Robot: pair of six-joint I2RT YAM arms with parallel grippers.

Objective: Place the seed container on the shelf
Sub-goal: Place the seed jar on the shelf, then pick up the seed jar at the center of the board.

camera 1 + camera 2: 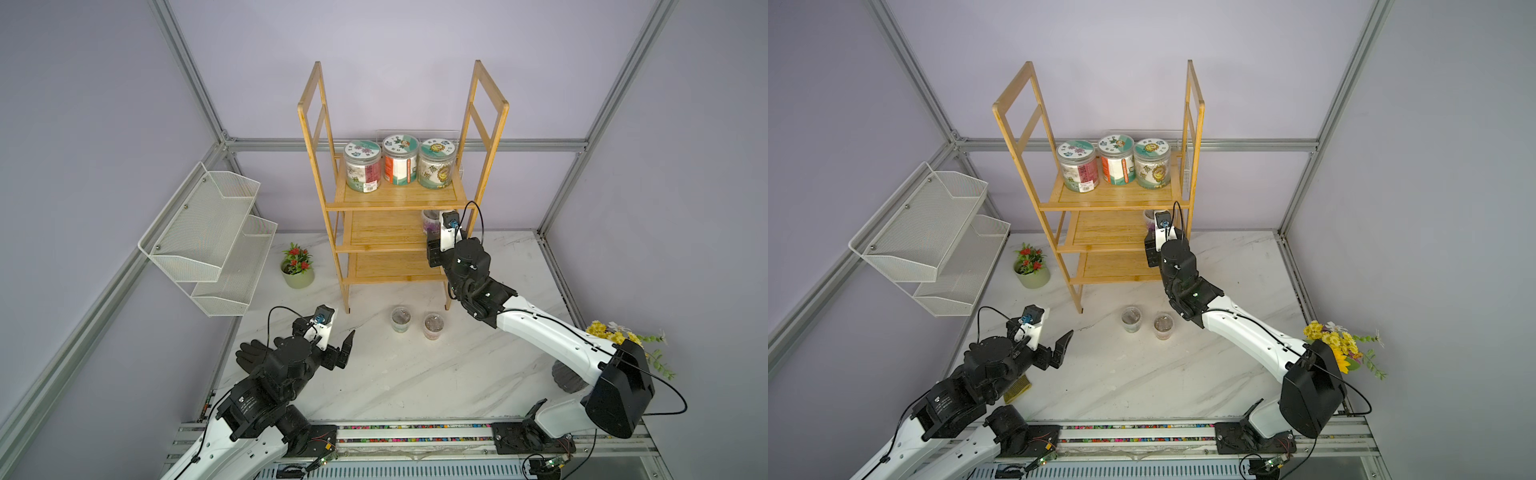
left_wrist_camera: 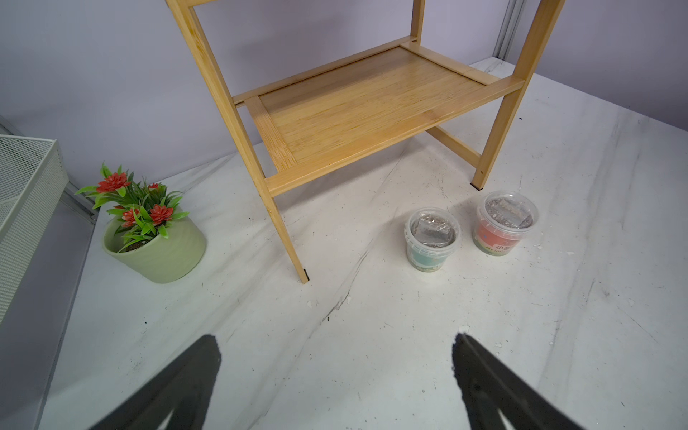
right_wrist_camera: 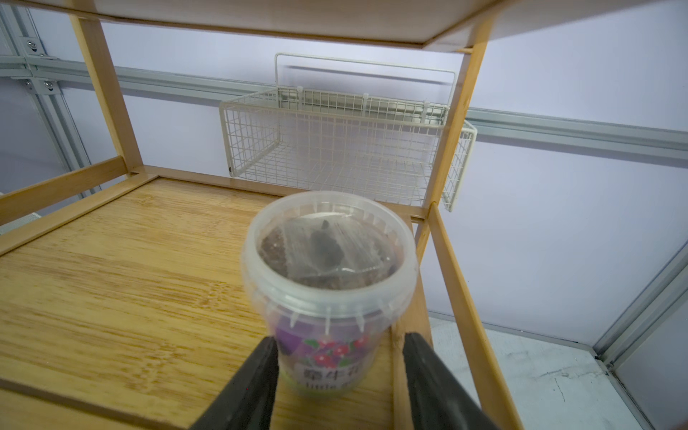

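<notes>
The seed container (image 3: 327, 268), a clear lidded tub with a purple flower label, stands on the middle tier (image 3: 111, 279) of the bamboo shelf (image 1: 399, 197), near its right side; in a top view it (image 1: 429, 220) shows just beyond the right wrist. My right gripper (image 3: 339, 338) straddles the tub low down. One finger lies against it, the other stands a small gap away. My left gripper (image 2: 335, 337) hangs wide open over bare tabletop, left of the shelf's front, holding nothing. Two more seed tubs (image 1: 401, 319) (image 1: 433, 326) stand on the table in front of the shelf.
Three tall printed jars (image 1: 399, 164) fill the top tier. A white mesh two-tier basket (image 1: 208, 237) hangs on the left wall, with a potted red-flowered plant (image 1: 297, 268) beside the shelf's left leg. A white wire basket (image 3: 342, 149) is behind the shelf. Yellow flowers (image 1: 623, 336) stand far right.
</notes>
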